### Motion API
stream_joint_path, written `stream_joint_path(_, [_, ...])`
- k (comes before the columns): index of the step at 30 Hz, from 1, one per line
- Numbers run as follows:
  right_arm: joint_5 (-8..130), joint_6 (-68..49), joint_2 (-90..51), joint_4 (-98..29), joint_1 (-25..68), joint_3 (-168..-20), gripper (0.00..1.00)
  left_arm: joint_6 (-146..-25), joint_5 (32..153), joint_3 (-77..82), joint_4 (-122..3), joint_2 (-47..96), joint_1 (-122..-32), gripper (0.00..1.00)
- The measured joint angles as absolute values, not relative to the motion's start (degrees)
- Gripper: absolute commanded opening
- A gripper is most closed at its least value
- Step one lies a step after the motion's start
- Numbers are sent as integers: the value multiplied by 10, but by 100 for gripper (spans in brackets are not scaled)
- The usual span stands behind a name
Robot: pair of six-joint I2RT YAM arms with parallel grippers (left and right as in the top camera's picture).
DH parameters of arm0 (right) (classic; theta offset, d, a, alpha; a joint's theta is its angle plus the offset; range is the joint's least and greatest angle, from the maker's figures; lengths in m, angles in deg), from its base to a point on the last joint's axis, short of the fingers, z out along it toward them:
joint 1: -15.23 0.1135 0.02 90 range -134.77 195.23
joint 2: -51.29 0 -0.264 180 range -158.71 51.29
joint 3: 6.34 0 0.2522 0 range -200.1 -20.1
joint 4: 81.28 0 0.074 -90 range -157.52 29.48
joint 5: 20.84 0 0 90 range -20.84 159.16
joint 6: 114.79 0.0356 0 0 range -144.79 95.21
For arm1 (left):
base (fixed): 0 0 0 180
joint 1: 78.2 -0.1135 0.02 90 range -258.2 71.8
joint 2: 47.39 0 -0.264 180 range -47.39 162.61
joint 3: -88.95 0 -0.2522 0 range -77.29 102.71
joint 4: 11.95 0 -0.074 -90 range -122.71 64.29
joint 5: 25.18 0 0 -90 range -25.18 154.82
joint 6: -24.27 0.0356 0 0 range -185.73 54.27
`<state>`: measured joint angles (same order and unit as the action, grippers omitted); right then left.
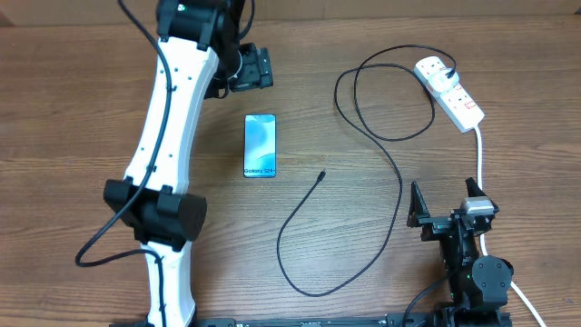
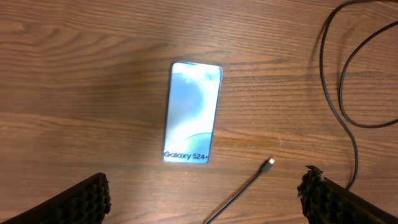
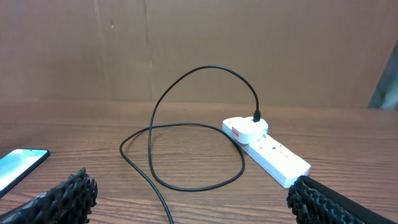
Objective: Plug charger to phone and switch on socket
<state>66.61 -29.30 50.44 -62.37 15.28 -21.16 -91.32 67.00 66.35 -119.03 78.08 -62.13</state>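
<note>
The phone (image 1: pixel 260 145) lies flat mid-table with its light blue screen up, also seen in the left wrist view (image 2: pixel 191 112) and at the left edge of the right wrist view (image 3: pixel 18 165). The charger's thin black cable (image 1: pixel 399 186) loops across the table. Its loose connector tip (image 1: pixel 322 174) rests right of the phone's lower end (image 2: pixel 269 164), apart from it. Its other end enters a white plug (image 3: pixel 249 129) seated in the white socket (image 1: pixel 449 93) at the far right. My left gripper (image 1: pixel 250 69) hovers beyond the phone, open and empty (image 2: pixel 204 190). My right gripper (image 1: pixel 445 204) stands open near the front right (image 3: pixel 189 193).
A thick white cord (image 1: pixel 479 154) runs from the socket down past my right arm. A brown cardboard wall (image 3: pixel 199 43) closes the far side. My left arm (image 1: pixel 168 154) stretches along the table's left part.
</note>
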Motion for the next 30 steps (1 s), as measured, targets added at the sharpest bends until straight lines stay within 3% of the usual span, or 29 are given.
stream_joint_path(5, [666,-293,504,-624,153,-212,100,-913,645,573,-1150,776,-606,100])
stream_joint_path(18, [666,-293,504,-623,153,-212,100,-919,624,299,-942,789,-588,100])
stream_joint_path(30, [666,-293,504,-624,153,-212,100,-913,624,196,-830,789,-588,100])
